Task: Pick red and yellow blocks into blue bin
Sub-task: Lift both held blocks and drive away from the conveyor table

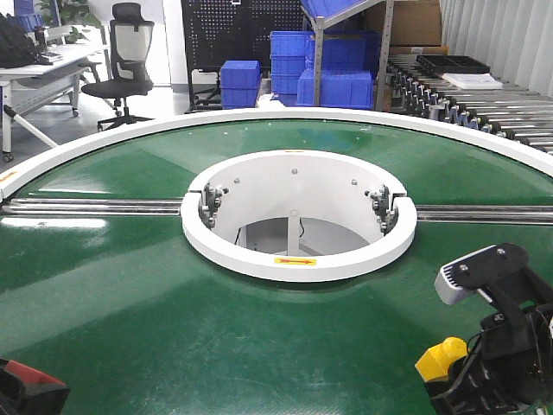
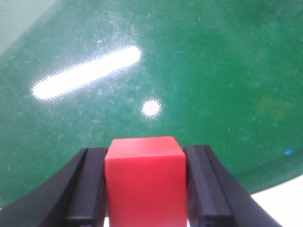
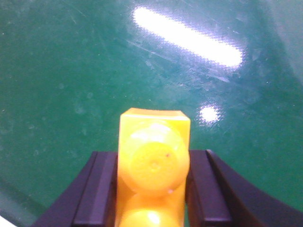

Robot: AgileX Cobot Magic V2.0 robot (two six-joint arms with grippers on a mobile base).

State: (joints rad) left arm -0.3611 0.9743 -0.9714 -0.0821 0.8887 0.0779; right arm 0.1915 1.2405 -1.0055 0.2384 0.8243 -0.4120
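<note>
Red cube (image 2: 144, 187) in left tool (image 2: 144, 156), yellow brick (image 3: 154, 137) in right tool (image 3: 152, 158)

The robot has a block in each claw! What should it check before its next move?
1. Left claw holding the red cube: ok, the cube is pinched on both sides.
2. Right claw holding the yellow brick: ok, the brick is pinched on both sides.
3. Blue bin at the table: not ok. No view shows it, only stacked blue crates far behind.
4. Blocks lifted off the green table: ok.
</note>
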